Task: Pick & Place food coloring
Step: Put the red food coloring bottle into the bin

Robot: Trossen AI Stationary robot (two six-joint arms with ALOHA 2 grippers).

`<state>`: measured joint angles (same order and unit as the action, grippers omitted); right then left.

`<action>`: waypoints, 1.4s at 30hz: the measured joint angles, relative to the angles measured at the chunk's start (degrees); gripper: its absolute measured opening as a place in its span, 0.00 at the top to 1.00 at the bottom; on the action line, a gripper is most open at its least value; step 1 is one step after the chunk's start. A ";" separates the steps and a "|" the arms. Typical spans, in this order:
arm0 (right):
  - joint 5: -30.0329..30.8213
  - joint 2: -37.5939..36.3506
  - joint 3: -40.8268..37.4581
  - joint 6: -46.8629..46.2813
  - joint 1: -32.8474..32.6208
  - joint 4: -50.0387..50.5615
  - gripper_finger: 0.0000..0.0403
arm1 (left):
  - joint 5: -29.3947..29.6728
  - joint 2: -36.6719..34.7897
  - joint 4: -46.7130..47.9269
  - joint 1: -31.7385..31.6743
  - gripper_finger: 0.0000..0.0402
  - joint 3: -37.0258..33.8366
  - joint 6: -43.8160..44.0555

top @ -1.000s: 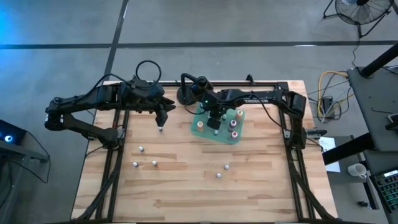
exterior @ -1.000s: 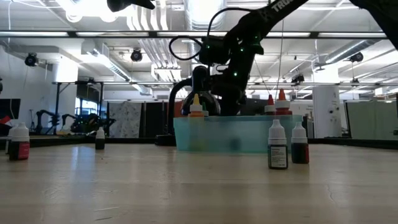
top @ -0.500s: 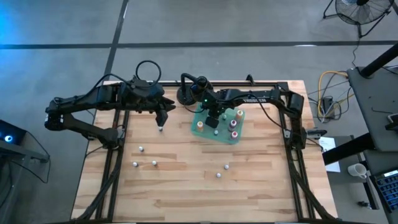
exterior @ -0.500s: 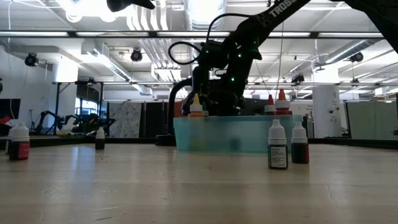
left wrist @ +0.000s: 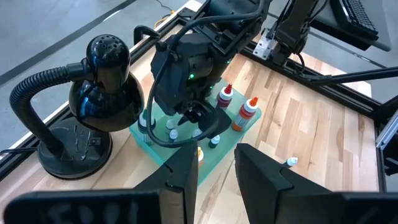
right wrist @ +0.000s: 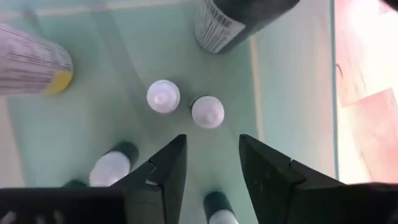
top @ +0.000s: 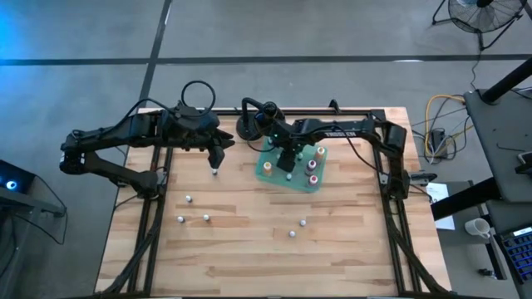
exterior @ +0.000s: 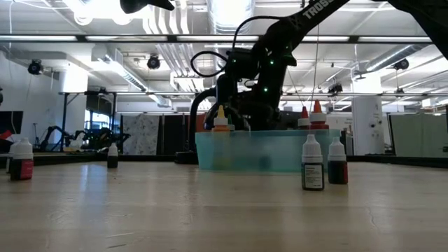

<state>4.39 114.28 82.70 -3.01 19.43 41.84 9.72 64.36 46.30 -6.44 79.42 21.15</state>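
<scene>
A teal tray (top: 293, 176) near the table's far edge holds several upright food coloring bottles, among them one with an orange cap (top: 320, 152) and one with a red cap (top: 312, 164). My right gripper (right wrist: 211, 155) hovers open just above the tray, pointing down. A white-capped bottle (right wrist: 207, 111) stands just beyond its fingertips, and another bottle (right wrist: 217, 210) stands between the fingers, untouched. Loose bottles (top: 206, 218) (top: 304, 223) stand on the wood nearer the front. My left gripper (top: 216, 159) hangs raised left of the tray, open, with nothing between its fingers (left wrist: 186, 171).
A black gooseneck lamp stand (top: 248, 126) sits at the far edge beside the tray, close to my right arm. More small bottles (exterior: 313, 162) (exterior: 21, 159) dot the near half of the table. Black frame rails (top: 391, 178) run along both sides.
My right gripper has opened above the tray while staying where it was.
</scene>
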 joint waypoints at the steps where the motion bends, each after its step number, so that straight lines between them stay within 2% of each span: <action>1: -0.01 -0.29 0.00 0.02 -0.01 0.36 0.65 | 0.00 0.00 0.00 0.00 0.80 0.00 0.02; 8: -0.35 -6.72 0.00 0.46 -0.01 1.82 0.62 | 0.00 0.00 -0.06 0.00 0.80 0.00 0.37; 10: -3.24 -10.02 0.00 1.30 -0.25 2.78 0.61 | 0.00 0.00 -0.19 0.00 0.80 0.00 0.35; 12: -9.26 -13.48 0.02 3.44 -1.28 5.07 0.61 | 0.00 0.00 -0.21 0.00 0.80 0.00 0.35; 15: -15.56 -17.93 0.02 7.29 -4.77 11.45 0.61 | 0.00 0.00 -0.22 0.00 0.80 0.00 0.28; 20: -16.46 -22.12 -3.51 18.40 -13.74 17.82 0.61 | 0.00 0.00 -0.41 0.00 0.80 0.00 0.09; 23: -16.44 -22.83 -7.39 21.64 -19.18 16.37 0.61 | 0.00 0.00 -0.42 0.00 0.80 -0.02 0.07; 29: -15.72 -20.60 -12.48 17.14 -28.24 10.99 0.61 | 0.00 0.00 -0.39 0.07 0.80 -0.02 -0.17; 33: -9.59 -18.67 -13.86 18.39 -34.04 7.40 0.61 | 0.00 0.00 -0.37 0.07 0.80 -0.07 -0.68; 36: -4.60 -17.25 -14.75 16.88 -36.23 4.16 0.62 | 0.00 0.00 -0.28 0.07 0.80 -0.14 -0.69; 42: -4.39 -14.54 -15.70 7.53 -36.81 -0.65 0.62 | -1.36 0.00 -0.36 0.15 0.80 -1.62 -0.51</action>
<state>0.00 99.74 67.00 4.52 -17.38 41.19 8.35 64.36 45.94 -6.28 77.80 20.64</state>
